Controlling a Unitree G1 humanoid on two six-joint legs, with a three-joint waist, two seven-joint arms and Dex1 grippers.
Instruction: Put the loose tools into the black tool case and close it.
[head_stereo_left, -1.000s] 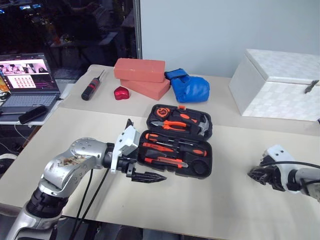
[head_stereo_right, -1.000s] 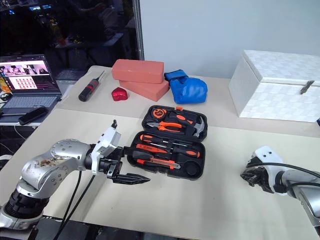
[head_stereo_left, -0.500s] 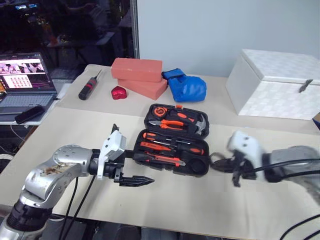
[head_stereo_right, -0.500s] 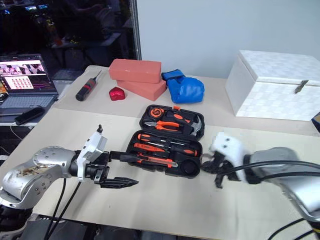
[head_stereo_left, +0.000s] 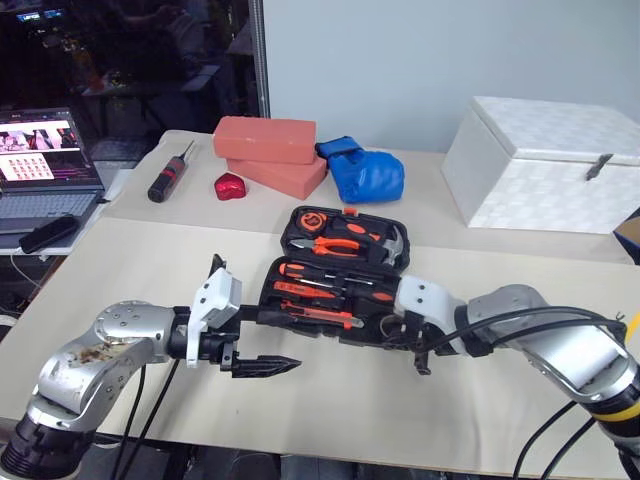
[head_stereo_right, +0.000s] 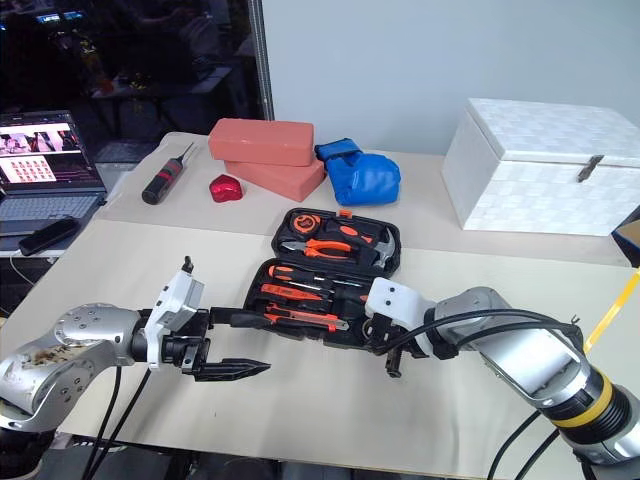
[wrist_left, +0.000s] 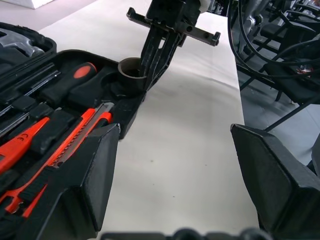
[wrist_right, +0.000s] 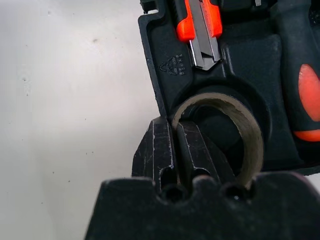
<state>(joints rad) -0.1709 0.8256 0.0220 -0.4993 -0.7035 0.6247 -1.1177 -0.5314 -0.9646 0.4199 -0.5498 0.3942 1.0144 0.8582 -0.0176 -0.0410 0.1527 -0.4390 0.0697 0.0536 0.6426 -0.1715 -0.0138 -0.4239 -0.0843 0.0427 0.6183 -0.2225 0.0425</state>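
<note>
Case condition: the black tool case (head_stereo_left: 345, 275) lies open and flat near the middle of the tabletop (head_stereo_left: 140, 265), lid half toward the far edge, base half toward the near edge. Moulded recesses hold orange-and-black tools: pliers and a hammer in the far half, screwdrivers (head_stereo_left: 320, 285) and a utility knife (head_stereo_left: 322, 316) in the near half. A small grey-tan tape ring (wrist_right: 235, 130) stands in the round recess at the base's near right corner, just beside the knife tip.

Right hand (head_stereo_right: 385, 340): fingers closed together, pinching the wall of the tape ring at the case's corner, one finger inside the ring and one outside. The left wrist view shows the same pinch on the ring (wrist_left: 131, 75).

Left hand (head_stereo_left: 262, 340): open, fingers spread wide and empty, held just off the case's left end, above the tabletop.

Change from one second earlier: the right hand stood well clear of the case toward the tabletop's right edge; it has since swung across to the case corner. The left hand has drawn slightly away from the case.
</note>
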